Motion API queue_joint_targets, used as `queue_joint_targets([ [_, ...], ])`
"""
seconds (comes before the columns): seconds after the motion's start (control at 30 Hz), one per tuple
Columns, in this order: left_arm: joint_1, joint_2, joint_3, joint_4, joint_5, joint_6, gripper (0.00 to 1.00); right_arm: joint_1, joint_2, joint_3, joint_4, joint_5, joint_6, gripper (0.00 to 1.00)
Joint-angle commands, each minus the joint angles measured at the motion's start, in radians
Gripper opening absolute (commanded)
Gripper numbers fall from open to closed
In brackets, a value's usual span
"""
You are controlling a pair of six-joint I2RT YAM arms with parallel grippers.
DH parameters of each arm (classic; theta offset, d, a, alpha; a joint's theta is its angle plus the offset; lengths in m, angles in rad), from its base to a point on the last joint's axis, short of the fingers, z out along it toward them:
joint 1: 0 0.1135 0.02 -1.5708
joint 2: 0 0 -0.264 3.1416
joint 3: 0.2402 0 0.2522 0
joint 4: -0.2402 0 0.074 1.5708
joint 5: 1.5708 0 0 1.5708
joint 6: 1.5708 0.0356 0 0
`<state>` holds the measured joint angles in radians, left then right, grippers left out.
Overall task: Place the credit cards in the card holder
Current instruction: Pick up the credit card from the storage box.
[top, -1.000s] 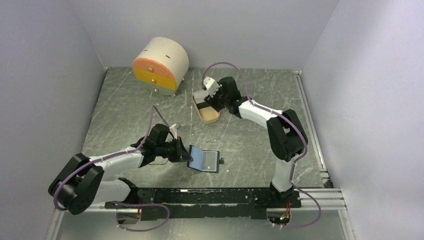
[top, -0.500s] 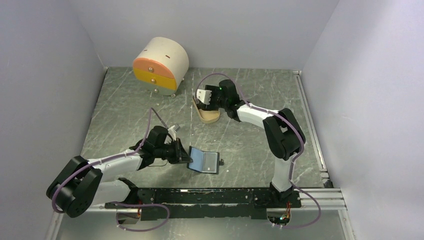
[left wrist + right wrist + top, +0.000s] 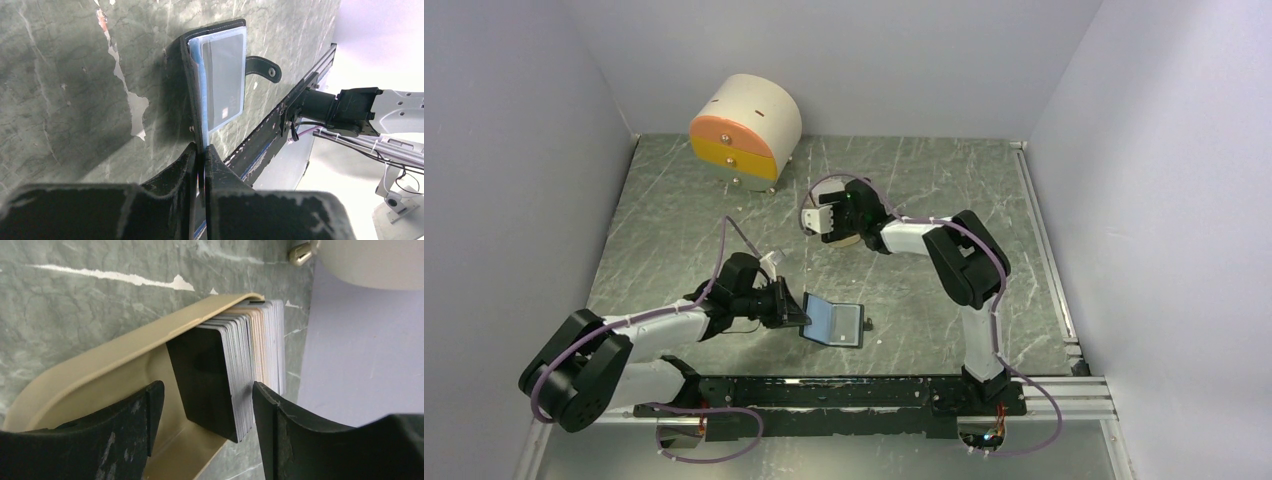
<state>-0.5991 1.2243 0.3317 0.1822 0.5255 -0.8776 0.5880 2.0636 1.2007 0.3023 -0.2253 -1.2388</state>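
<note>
Your card holder (image 3: 834,321) lies open at the table's (image 3: 944,190) 6 o'clock, blue face up; the left gripper (image 3: 799,313) pinches its 9 o'clock edge. The credit cards (image 3: 240,375) stand stacked in the tan tray (image 3: 100,365) at 12 o'clock, and the right gripper (image 3: 206,390) straddles them with jaws spread.

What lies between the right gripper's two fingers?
In the right wrist view, the credit cards, stacked on edge in the tan tray, lie between the open fingers of the right gripper.

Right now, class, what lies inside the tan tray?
A stack of credit cards stands on edge in the tan tray, a black card in front, pale ones behind. Only the pale cards' edges show; their faces are covered.
</note>
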Motion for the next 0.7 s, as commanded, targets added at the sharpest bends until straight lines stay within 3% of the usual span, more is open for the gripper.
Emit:
queue_joint_targets([
  [0.0, -0.001, 0.005, 0.0, 0.04, 0.03, -0.001, 0.11, 0.021, 0.024, 0.022, 0.103, 0.057, -0.053, 0.69],
  [0.2, -0.002, 0.012, -0.004, 0.049, 0.035, -0.001, 0.11, 0.025, 0.025, 0.028, 0.152, 0.077, -0.021, 0.66],
  [0.5, -0.002, 0.006, -0.014, 0.06, 0.037, -0.006, 0.11, 0.023, 0.009, 0.041, 0.137, 0.05, 0.007, 0.48],
  [0.67, -0.002, -0.001, -0.018, 0.057, 0.036, -0.006, 0.1, 0.019, 0.007, 0.052, 0.125, 0.036, 0.024, 0.46],
])
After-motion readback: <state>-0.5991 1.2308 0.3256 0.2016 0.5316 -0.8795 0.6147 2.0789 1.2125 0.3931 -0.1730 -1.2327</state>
